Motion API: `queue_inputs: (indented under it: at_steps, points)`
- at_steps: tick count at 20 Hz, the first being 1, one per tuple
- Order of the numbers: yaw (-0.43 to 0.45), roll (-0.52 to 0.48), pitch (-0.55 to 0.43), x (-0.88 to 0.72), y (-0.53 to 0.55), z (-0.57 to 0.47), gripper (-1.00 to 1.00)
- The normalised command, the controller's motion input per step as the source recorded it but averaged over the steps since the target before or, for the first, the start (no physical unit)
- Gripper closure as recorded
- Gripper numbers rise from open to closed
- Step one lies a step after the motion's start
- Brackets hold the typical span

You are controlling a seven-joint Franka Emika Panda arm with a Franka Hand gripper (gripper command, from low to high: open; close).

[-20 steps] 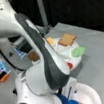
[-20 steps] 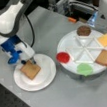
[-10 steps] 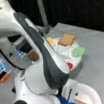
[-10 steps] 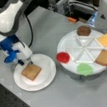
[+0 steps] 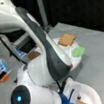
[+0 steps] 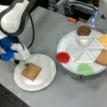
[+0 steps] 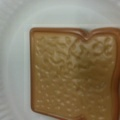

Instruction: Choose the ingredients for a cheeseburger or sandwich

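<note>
I have one tan-brown toast square lying flat on the white round paper plate as the sandwich base. My gripper hovers at its far corner; it is open and empty. Remaining pieces wait in the white divided tray.

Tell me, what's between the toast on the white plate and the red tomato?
Only the bare white plate rim and grey table lie between the toast and the tomato, shown in a front view.
</note>
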Motion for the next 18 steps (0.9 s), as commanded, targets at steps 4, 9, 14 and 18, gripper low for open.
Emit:
queue_inputs:
  at_steps: [4,9,14,18]
  points:
    - [-0.208,-0.571,0.002,-0.45,0.59,0.17,-1.00]
    - [-0.065,-0.398,0.031,-0.41,0.40,0.23,-1.00]
    - [0.029,-0.231,0.020,-0.39,0.23,0.30,-1.00]
    - [0.068,-0.204,0.054,-0.43,0.27,0.35,-1.00]
